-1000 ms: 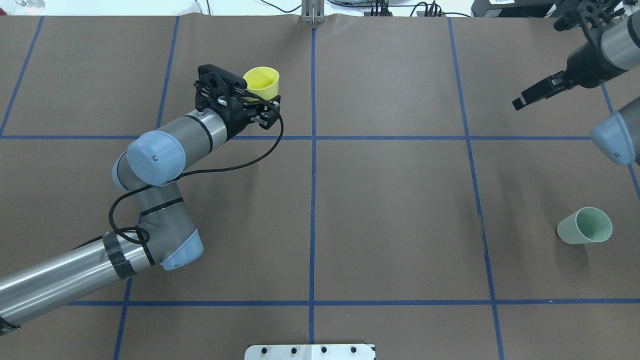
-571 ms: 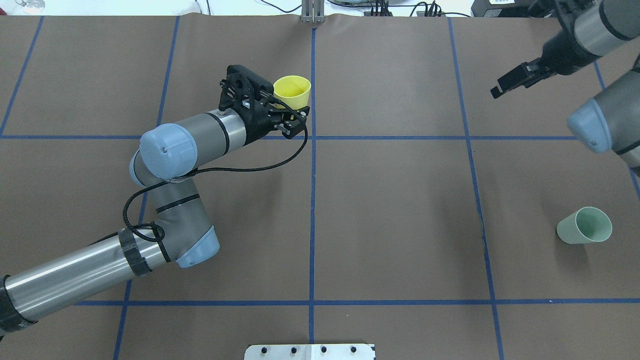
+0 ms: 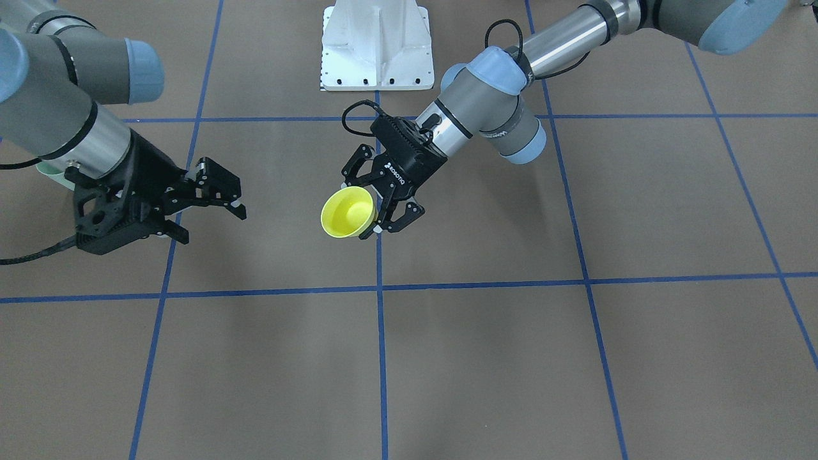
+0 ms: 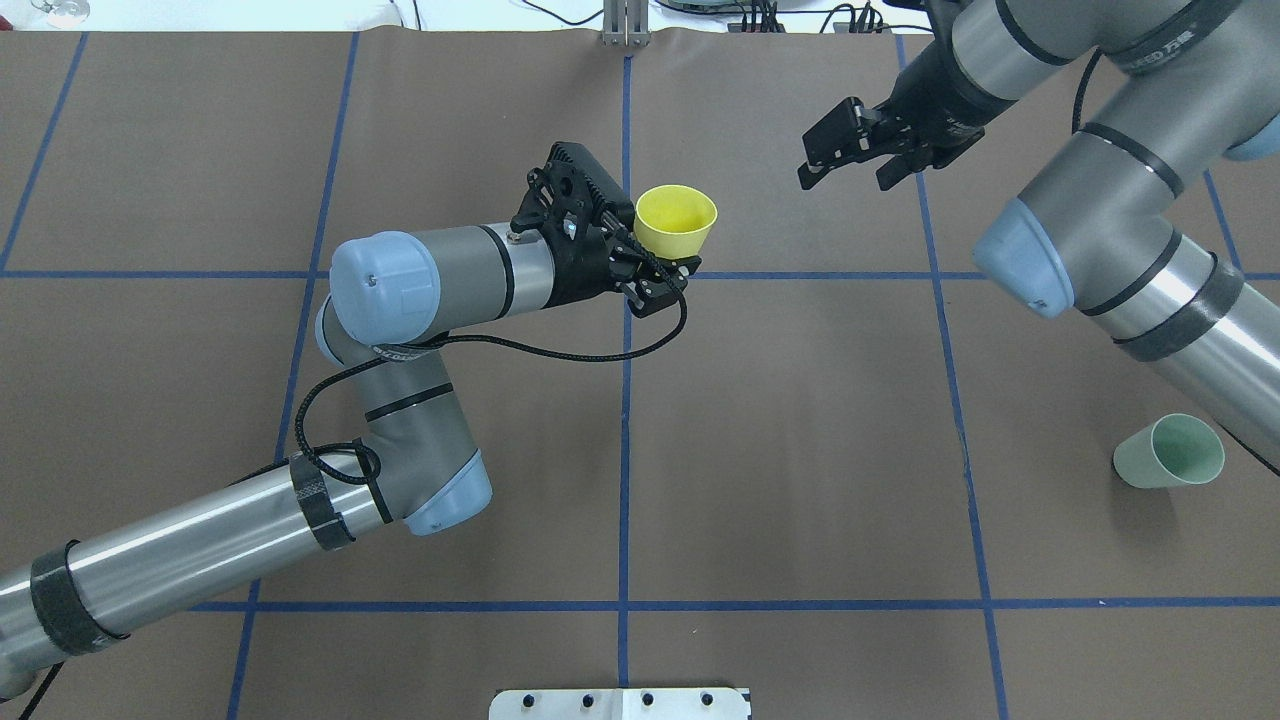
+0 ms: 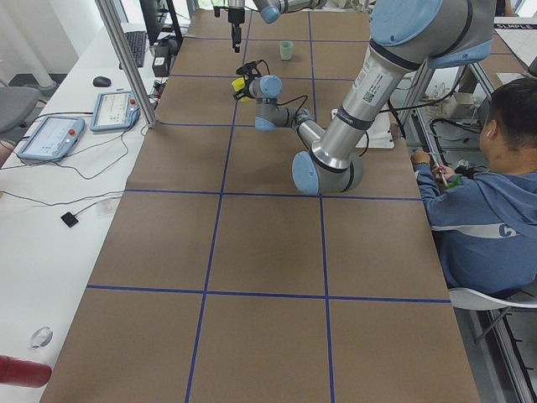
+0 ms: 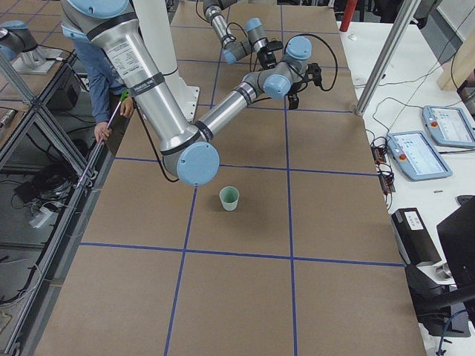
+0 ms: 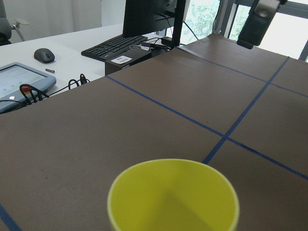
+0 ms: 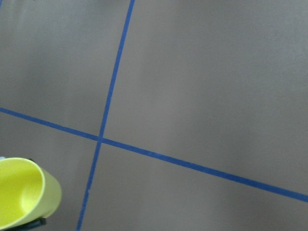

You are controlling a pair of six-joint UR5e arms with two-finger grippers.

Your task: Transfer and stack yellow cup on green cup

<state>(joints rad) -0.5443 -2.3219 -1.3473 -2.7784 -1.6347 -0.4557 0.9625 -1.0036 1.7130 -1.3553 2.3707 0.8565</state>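
yellow cup held near the centre line, green cup well apart

brown paper covers the surface (image 4: 800, 420), marked into squares by blue tape lines. the left end effector (image 3: 365, 209) is clamped on the small bright yellow plastic cup (image 4: 676, 220), one finger on each side of its lower body. the cup is carried above the surface with its open mouth up and tilted a little, just beside the central blue line in the half farther from the robot. the left wrist view shows its empty inside and rim at the bottom of the picture.

the right end effector (image 4: 845, 175) hangs in the air with its fingers spread apart and nothing between them. it is near the yellow cup, on the robot's right of it, and not touching it.

the small pale mint-green plastic cup (image 4: 1170, 452) stands upright on the surface, mouth up, well in from the surface's right edge. it is well apart from the yellow cup and from both end effectors.
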